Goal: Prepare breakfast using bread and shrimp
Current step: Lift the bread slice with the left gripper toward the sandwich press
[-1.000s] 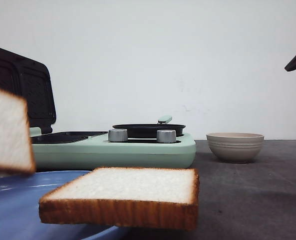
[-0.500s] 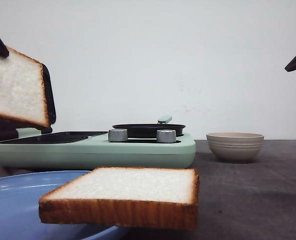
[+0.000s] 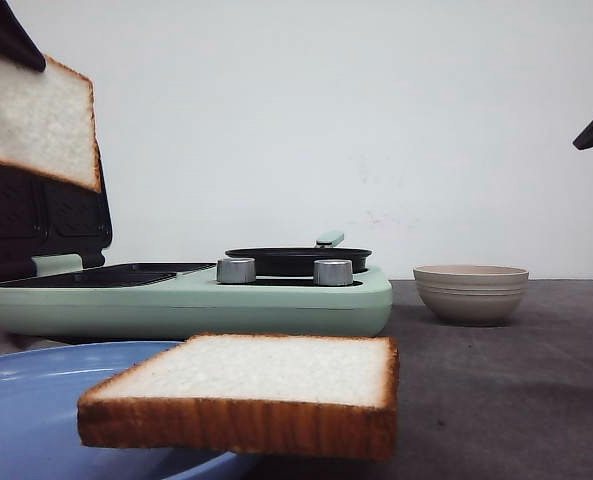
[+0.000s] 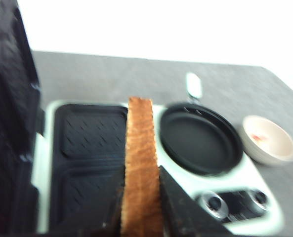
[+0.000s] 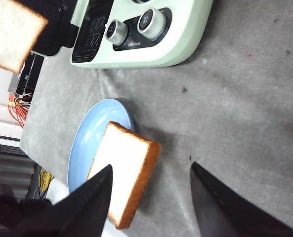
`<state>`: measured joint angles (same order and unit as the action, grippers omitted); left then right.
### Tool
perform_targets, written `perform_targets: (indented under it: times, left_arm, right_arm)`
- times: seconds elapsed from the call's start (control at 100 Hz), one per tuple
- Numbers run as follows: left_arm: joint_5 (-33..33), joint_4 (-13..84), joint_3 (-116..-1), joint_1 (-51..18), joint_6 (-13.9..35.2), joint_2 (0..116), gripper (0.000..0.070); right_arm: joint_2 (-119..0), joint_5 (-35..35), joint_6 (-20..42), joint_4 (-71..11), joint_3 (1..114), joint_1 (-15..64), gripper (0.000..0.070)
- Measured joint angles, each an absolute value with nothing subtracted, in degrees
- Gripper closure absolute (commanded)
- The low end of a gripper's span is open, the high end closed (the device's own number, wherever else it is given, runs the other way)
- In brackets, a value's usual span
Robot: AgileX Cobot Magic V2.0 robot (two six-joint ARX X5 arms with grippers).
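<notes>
Left claw [image 4: 141, 197] grips one bread slice [image 3: 38, 118] upright above my sandwich maker [image 3: 186, 298]; right claw [image 5: 151, 197] hangs wide over the plate's [image 5: 89, 133] slice [image 5: 124, 173].

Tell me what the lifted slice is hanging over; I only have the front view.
Observer: In the left wrist view, the held slice is clamped edge-on in the left gripper and hangs above the open black grill tray.
Operator: Check the bowl for the shrimp.
Observer: A small red-orange piece, the shrimp, lies inside the bowl.
Operator: Report the right gripper.
Observer: The right gripper is open, hovering near the second slice, which overhangs the rim of the blue plate.
</notes>
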<state>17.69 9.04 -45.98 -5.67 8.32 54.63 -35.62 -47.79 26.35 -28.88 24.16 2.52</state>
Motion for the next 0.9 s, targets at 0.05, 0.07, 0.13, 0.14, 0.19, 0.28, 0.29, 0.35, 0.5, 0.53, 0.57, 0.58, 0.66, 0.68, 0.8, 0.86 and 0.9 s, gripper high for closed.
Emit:
perform_targets:
  times: [0.05,0.07,0.13,0.14,0.19,0.28,0.29,0.35,0.5,0.53,0.57,0.58,0.66,0.68,0.8,0.86,0.9]
  left_arm:
    - [16.8,8.3,-46.6,-5.9,7.9,56.3,0.0697]
    - [16.4,8.1,-47.1,-6.1,7.6,57.1,0.0697]
    - [15.7,7.6,-48.9,-6.6,6.2,59.8,0.0697]
    - [15.4,7.6,-49.3,-6.7,5.8,60.2,0.0697]
    - [14.2,7.4,-51.3,-7.4,4.2,62.5,0.0697]
    - [11.0,7.3,-55.1,-8.8,0.5,66.7,0.0697]
    - [10.5,7.2,-55.5,-8.9,0.1,67.2,0.0697]
    - [8.2,7.2,-58.4,-9.8,-2.7,70.6,0.0697]
    - [2.6,7.1,-65.7,-11.4,-9.1,79.5,0.0697]
    - [1.6,7.1,-67.3,-11.6,-10.3,81.3,0.0697]
    - [0.5,7.1,-69.2,-11.9,-11.8,83.7,0.0697]
    - [0.1,7.1,-69.7,-12.0,-12.2,84.3,0.0697]
    - [-2.1,7.1,-73.3,-12.6,-15.3,88.9,0.0697]
    - [-2.8,7.2,-74.2,-12.8,-16.1,90.0,0.0697]
    - [-4.9,7.2,-78.9,-13.8,-20.1,96.0,0.0697]
    - [-6.0,7.1,-80.8,-14.3,-21.6,98.5,0.0697]
    - [-7.0,7.1,-81.7,-14.7,-22.8,99.9,0.0697]
  right_arm:
    - [-35.6,-47.8,26.3,-28.9,24.2,2.5,0.0394]
    - [-35.6,-47.8,26.3,-28.9,24.2,2.5,0.0394]
    - [-35.6,-47.8,26.3,-28.9,24.2,2.5,0.0394]
    - [-35.6,-47.8,26.3,-28.9,24.2,2.5,0.0394]
    - [-35.6,-47.8,26.3,-28.9,24.2,2.5,0.0394]
    - [-35.6,-47.8,26.3,-28.9,24.2,2.5,0.0394]
    - [-35.6,-47.8,26.3,-28.9,24.2,2.5,0.0394]
    - [-35.6,-47.8,26.3,-28.9,24.2,2.5,0.0394]
    - [-35.6,-47.8,26.3,-28.9,24.2,2.5,0.0394]
    - [-35.6,-47.8,26.3,-28.9,24.2,2.5,0.0395]
    - [-35.6,-47.8,26.3,-28.9,24.2,2.5,0.0394]
    - [-35.6,-47.8,26.3,-28.9,24.2,2.5,0.0394]
    - [-35.6,-47.7,26.3,-29.3,24.2,2.5,0.0394]
    - [-35.6,-47.7,26.3,-29.4,24.2,2.5,0.0394]
    - [-35.6,-46.4,26.3,-30.0,24.2,2.5,0.0394]
    - [-35.6,-46.3,26.2,-30.2,24.2,2.5,0.0394]
    - [-35.6,-46.3,26.0,-30.4,24.2,2.5,0.0394]
